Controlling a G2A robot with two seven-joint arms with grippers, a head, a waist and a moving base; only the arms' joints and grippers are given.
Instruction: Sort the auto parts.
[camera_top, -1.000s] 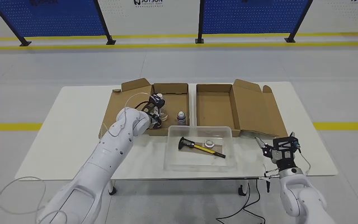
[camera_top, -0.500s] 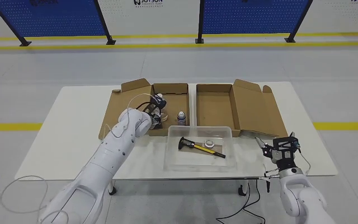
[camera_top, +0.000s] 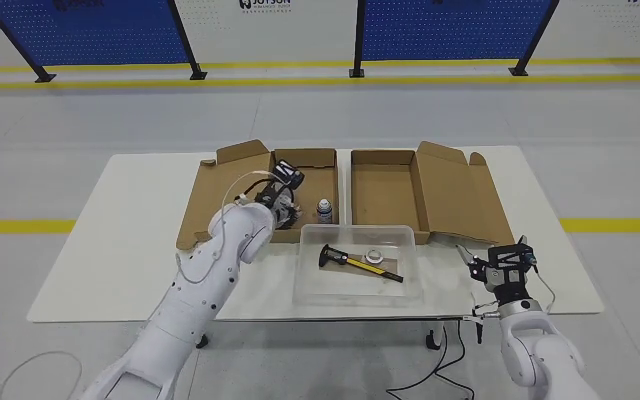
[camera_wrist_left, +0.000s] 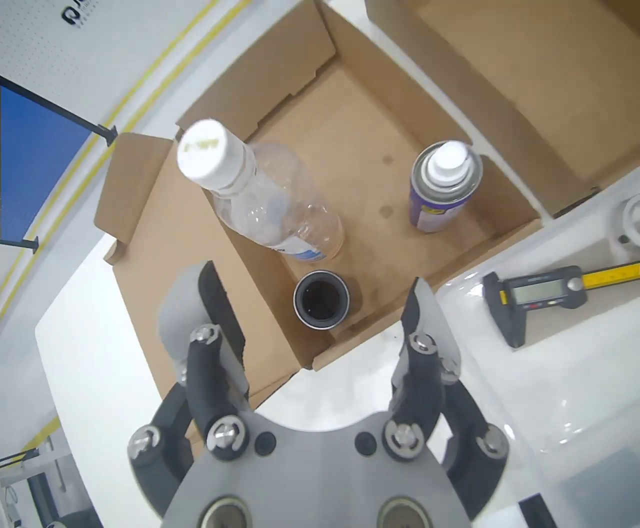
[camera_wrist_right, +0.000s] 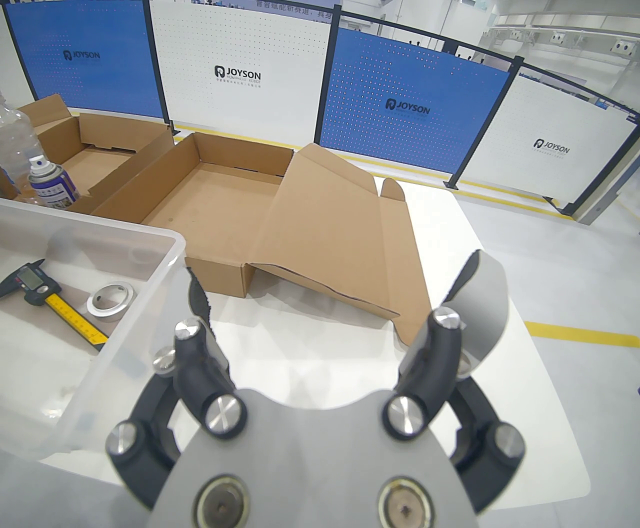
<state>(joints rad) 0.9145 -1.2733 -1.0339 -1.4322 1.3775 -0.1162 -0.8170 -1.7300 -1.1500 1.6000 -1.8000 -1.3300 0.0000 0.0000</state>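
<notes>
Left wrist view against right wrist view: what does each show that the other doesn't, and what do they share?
Left wrist view's own: the open left gripper and a black tube standing in a corner of the left box. Right wrist view's own: the open right gripper and the right box's folded-out flap. Shared: bottle, spray can, caliper, clear bin.
</notes>
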